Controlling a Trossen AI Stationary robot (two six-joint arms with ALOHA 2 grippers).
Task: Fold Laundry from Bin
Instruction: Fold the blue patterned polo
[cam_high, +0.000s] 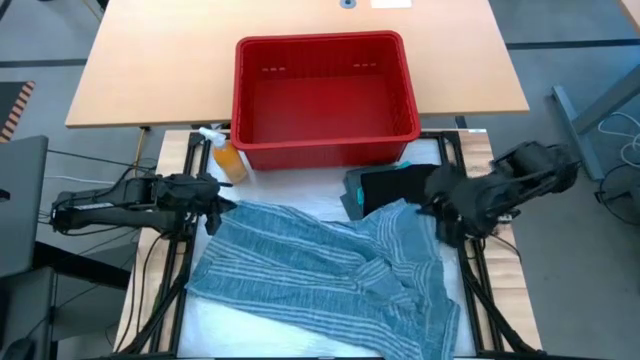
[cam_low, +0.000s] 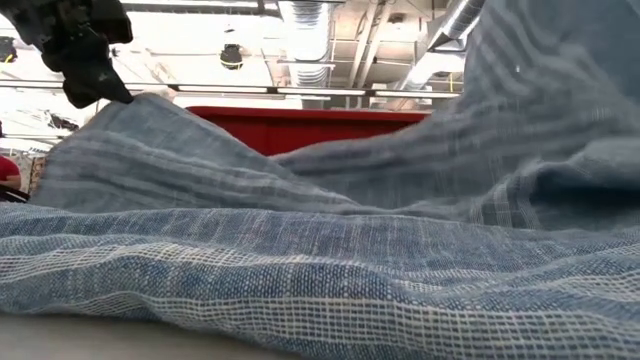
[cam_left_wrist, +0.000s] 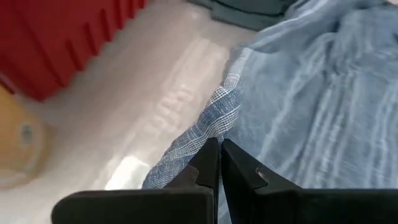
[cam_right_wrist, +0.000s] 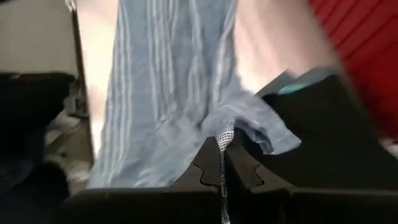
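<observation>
A mottled blue-grey striped garment (cam_high: 320, 275) lies spread over the white table top, with both far corners raised. My left gripper (cam_high: 215, 205) is shut on its far left corner and shows in the low view at the upper left (cam_low: 95, 65). My right gripper (cam_high: 432, 210), higher up, is shut on its far right corner. The red bin (cam_high: 325, 95) stands beyond the garment on the table's far side. A folded black and turquoise stack (cam_high: 385, 185) lies next to my right gripper. My left gripper (cam_left_wrist: 219, 144) pinches the garment's far left corner (cam_left_wrist: 217, 118) between its two fingers, at a woven edge. It comes slanting down from the table's left. That corner is lifted off the table; the near part lies on it. My right gripper (cam_right_wrist: 221, 144) pinches the garment's far right corner (cam_right_wrist: 225, 132) between its two fingers, slanting down from the right. A thin strip of edge passes back between the fingers. The cloth hangs from the hold and runs down to the table.
An orange spray bottle (cam_high: 228, 158) stands at the bin's near left corner, close to my left gripper. A wooden desk (cam_high: 150, 80) lies beyond the bin. The garment's near part (cam_low: 320, 280) fills the low view close to the camera.
</observation>
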